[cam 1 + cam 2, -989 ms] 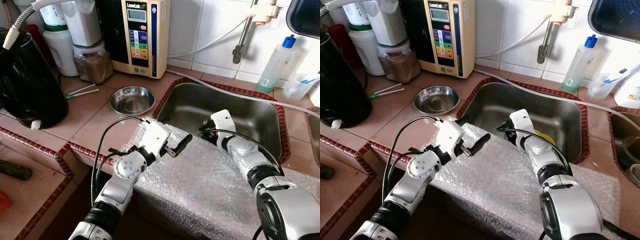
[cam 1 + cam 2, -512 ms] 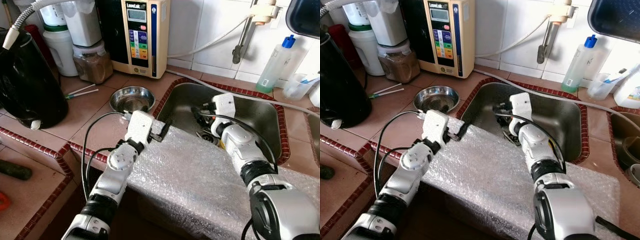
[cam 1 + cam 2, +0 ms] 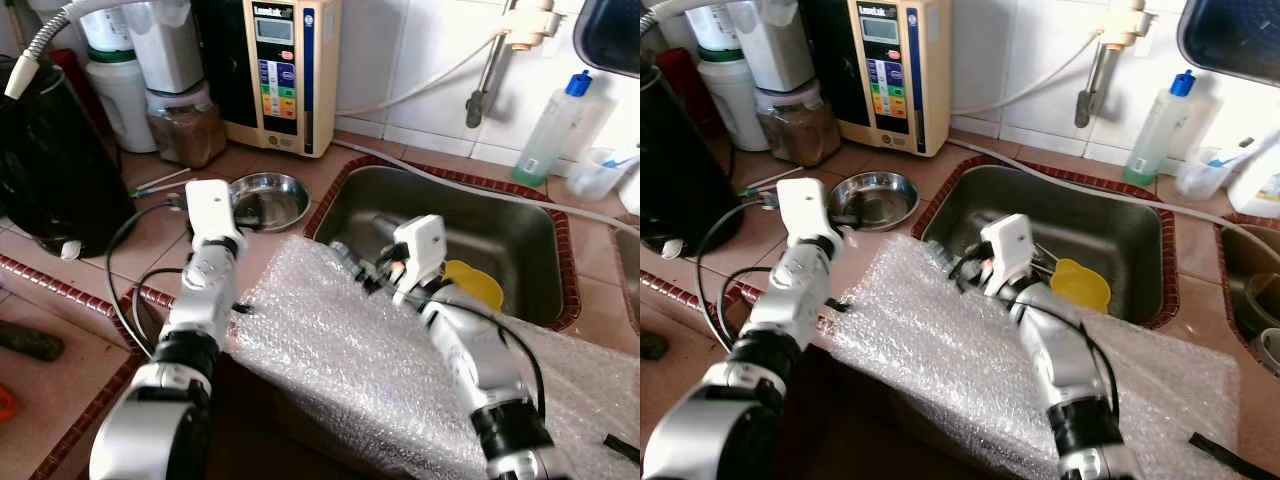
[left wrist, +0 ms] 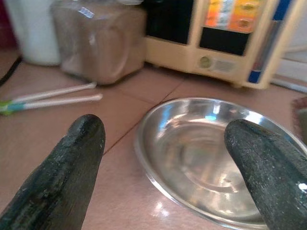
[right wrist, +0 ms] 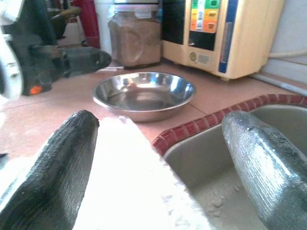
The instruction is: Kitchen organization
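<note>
Steel bowl [image 4: 216, 158] just before left claw [image 4: 184, 167]

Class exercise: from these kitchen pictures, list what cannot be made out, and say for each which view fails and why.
- Sink floor: in the eye views, partly covered by the bubble wrap and the right end effector.
- Yellow item in the sink: mostly in view beside the right arm, but its kind is unclear.
- Dispenser labels: too small to read.
- Steel bowl: cut off by the left wrist view's edge.

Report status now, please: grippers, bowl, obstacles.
Left gripper open beside steel bowl. Right gripper open at sink edge. Bubble wrap drapes the counter front.
</note>
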You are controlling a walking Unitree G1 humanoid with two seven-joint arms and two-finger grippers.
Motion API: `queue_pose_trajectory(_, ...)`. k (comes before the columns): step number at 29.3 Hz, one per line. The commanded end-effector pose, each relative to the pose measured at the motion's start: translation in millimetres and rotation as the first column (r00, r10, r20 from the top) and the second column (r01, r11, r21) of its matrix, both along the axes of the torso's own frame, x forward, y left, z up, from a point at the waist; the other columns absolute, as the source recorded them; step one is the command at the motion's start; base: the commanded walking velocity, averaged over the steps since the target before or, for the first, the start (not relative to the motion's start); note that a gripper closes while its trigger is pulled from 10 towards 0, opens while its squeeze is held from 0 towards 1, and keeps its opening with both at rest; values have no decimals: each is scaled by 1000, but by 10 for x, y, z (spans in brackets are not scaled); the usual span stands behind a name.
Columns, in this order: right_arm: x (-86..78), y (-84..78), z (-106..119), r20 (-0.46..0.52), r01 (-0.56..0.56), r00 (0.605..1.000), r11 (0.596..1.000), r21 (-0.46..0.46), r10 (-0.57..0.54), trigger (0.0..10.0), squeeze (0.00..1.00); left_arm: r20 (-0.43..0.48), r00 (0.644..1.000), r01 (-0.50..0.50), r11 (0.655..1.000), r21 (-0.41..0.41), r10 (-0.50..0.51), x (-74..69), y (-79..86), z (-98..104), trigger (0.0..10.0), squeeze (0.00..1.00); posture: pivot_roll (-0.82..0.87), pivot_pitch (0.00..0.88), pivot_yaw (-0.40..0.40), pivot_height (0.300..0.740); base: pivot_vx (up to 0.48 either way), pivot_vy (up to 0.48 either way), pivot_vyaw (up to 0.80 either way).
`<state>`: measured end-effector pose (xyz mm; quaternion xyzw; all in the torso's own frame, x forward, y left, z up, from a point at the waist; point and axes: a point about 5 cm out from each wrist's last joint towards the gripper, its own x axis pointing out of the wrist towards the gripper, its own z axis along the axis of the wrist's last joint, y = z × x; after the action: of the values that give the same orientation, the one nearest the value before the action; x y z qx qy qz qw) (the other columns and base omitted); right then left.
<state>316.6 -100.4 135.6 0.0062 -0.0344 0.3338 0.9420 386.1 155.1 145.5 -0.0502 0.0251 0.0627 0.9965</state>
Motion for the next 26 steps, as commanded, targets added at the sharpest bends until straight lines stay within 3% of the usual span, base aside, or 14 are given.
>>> queue_pose_trajectory(1, -27, 12, 78, 21, -11, 1000, 1000, 0, 11, 10000, 0, -51, 998, -25, 999, -34, 23, 8, 40, -59, 10000, 0, -49, 0, 41, 740, 0, 0, 0)
queue_pose_trajectory(9, -233, 37, 71, -19, -29, 999, 999, -12, 29, 10000, 0, -118, 990, -96, 979, -181, 75, 116, 57, 22, 10000, 0, -83, 0, 52, 740, 0, 0, 0)
queue_pose_trajectory(11, -268, 37, 80, -30, -26, 999, 1000, -15, 26, 10000, 0, -128, 990, -92, 963, -251, 62, 148, 40, 55, 10000, 0, -93, 0, 57, 740, 0, 0, 0)
queue_pose_trajectory(18, -301, 64, 80, -42, -25, 999, 999, -24, 24, 10000, 0, -140, 990, -68, 966, -250, 33, 178, -17, 93, 10000, 0, -98, 0, 69, 740, 0, 0, 0)
queue_pose_trajectory(22, -314, 70, 104, -52, -20, 998, 999, -34, 18, 10000, 0, -230, 973, -97, 944, -314, 23, 158, -85, -2, 10000, 0, -101, 0, 72, 740, 0, 0, 0)
queue_pose_trajectory(26, -318, 75, 112, -54, -19, 998, 999, -35, 17, 10000, 0, -266, 964, -111, 943, -313, 25, 143, -99, -47, 10000, 0, -102, 0, 70, 740, 0, 0, 0)
